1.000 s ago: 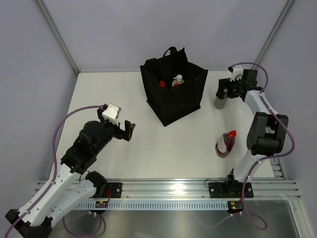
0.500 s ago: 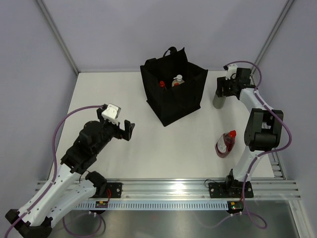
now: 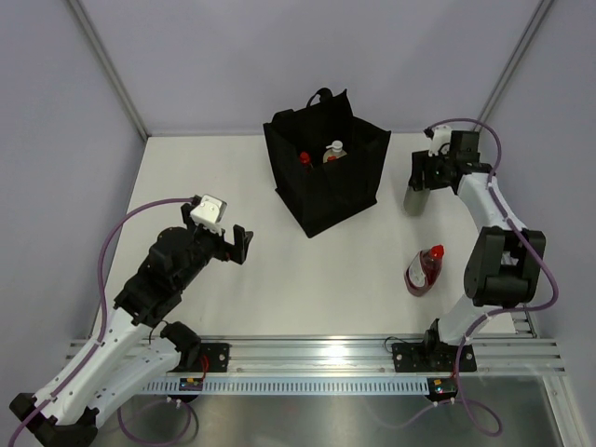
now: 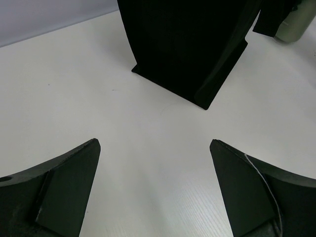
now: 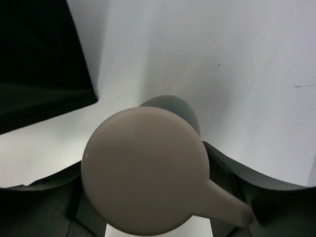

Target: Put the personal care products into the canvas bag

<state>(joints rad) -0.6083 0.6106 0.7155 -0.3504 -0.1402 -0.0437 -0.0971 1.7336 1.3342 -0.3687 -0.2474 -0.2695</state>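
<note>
The grey-green pump bottle (image 3: 415,198), showing a rounded beige pump head, is being clenched by the right gripper (image 3: 421,179) just right of the black canvas bag (image 3: 326,177), having shifted slightly nearer the arm bases, while the left gripper (image 3: 233,244) is hovering spread open.

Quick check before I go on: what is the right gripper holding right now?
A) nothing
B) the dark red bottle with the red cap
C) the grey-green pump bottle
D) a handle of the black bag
C: in the right wrist view the pump head of the grey-green pump bottle sits between the fingers of the right gripper, while the dark red bottle lies apart, nearer that arm's base.
</note>
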